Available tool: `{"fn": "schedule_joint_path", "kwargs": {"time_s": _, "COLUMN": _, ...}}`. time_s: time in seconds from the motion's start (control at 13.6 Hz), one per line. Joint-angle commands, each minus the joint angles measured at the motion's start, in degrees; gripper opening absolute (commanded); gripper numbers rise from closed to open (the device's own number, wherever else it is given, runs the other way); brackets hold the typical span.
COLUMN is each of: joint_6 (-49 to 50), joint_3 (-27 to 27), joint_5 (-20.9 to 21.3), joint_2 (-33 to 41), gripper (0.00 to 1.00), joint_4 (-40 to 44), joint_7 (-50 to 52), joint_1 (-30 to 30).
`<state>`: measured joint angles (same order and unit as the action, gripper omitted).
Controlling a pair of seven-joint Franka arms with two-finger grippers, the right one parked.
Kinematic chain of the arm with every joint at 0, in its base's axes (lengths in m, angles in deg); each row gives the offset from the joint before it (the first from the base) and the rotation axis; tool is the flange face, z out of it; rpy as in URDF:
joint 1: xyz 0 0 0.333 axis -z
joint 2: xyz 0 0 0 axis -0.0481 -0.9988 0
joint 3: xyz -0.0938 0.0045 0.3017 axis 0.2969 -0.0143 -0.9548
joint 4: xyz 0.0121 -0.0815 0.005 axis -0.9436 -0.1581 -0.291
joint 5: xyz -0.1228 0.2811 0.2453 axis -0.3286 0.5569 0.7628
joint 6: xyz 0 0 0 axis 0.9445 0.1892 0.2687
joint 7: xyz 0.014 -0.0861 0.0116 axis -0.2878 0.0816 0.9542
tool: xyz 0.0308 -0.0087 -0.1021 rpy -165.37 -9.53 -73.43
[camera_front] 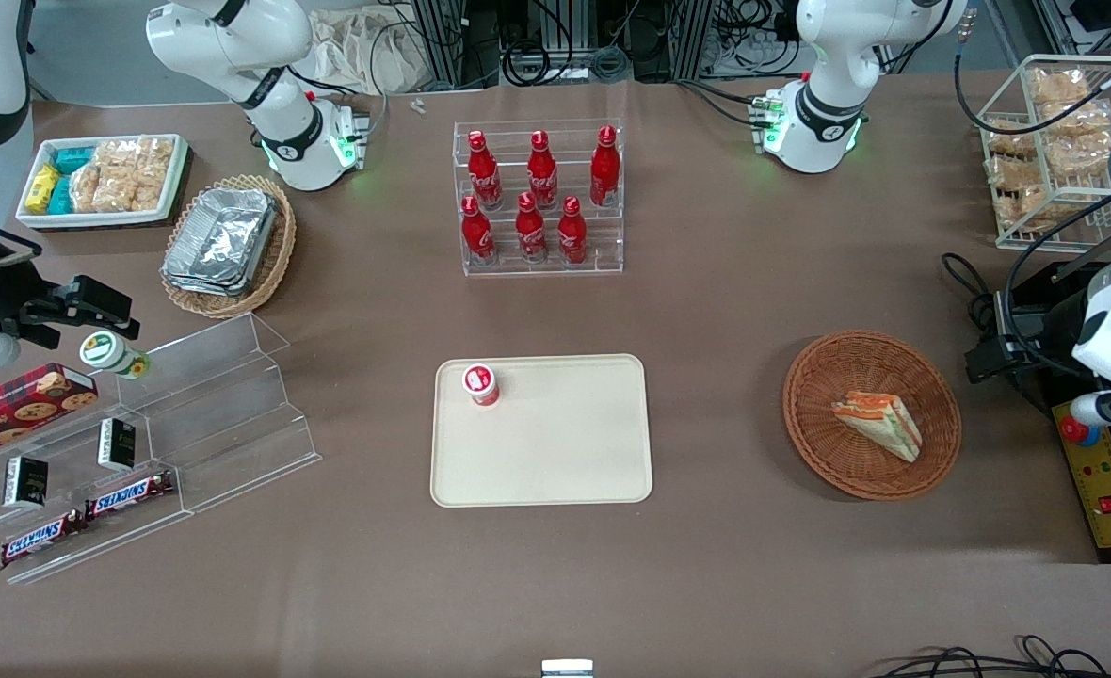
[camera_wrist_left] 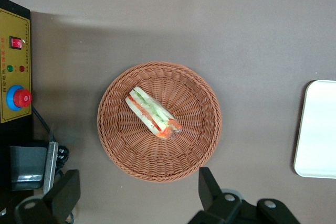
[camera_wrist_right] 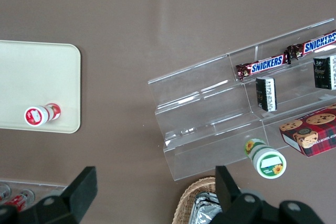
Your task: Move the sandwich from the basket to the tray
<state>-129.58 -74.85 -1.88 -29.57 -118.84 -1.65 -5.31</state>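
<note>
The tool [camera_wrist_left: 134, 195] hung wide open, well above the sandwich [camera_wrist_left: 153, 113] lying in the basket [camera_wrist_left: 121, 150]. Slick wrap risked slipping from a shallow pinch before the tray [camera_wrist_left: 317, 129].

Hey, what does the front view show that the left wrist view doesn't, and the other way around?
Only the front view shows the red bottles in their clear rack, the small red-capped cup standing on the tray, and the foil containers. Both views show the gripper, open, hovering above the table beside the basket. Both show the sandwich lying in the basket, the tray, and the yellow control box.
</note>
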Motion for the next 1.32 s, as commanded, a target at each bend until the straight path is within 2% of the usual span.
{"fn": "schedule_joint_path", "kwargs": {"time_s": 0.0, "joint_6": 0.48, "joint_3": -1.04, "joint_5": -0.48, "joint_2": 0.59, "gripper": 1.00, "joint_4": 0.44, "joint_7": 0.79, "joint_1": 0.79}}
{"fn": "schedule_joint_path", "kwargs": {"time_s": 0.59, "joint_6": 0.22, "joint_3": -0.87, "joint_5": 0.57, "joint_2": 0.85, "gripper": 1.00, "joint_4": -2.45, "joint_7": -0.18, "joint_1": 0.79}}
{"fn": "schedule_joint_path", "kwargs": {"time_s": 1.03, "joint_6": -11.38, "joint_3": -0.78, "joint_5": 0.48, "joint_2": 5.95, "gripper": 1.00, "joint_4": -17.74, "joint_7": 1.31, "joint_1": 1.06}}
{"fn": "schedule_joint_path", "kwargs": {"time_s": 1.1, "joint_6": -11.65, "joint_3": -0.78, "joint_5": 0.48, "joint_2": 5.35, "gripper": 1.00, "joint_4": -17.93, "joint_7": 2.80, "joint_1": 1.14}}
{"fn": "schedule_joint_path", "kwargs": {"time_s": 1.25, "joint_6": -11.30, "joint_3": -0.52, "joint_5": 0.31, "joint_2": 3.33, "gripper": 1.00, "joint_4": -17.93, "joint_7": 16.00, "joint_1": 1.23}}
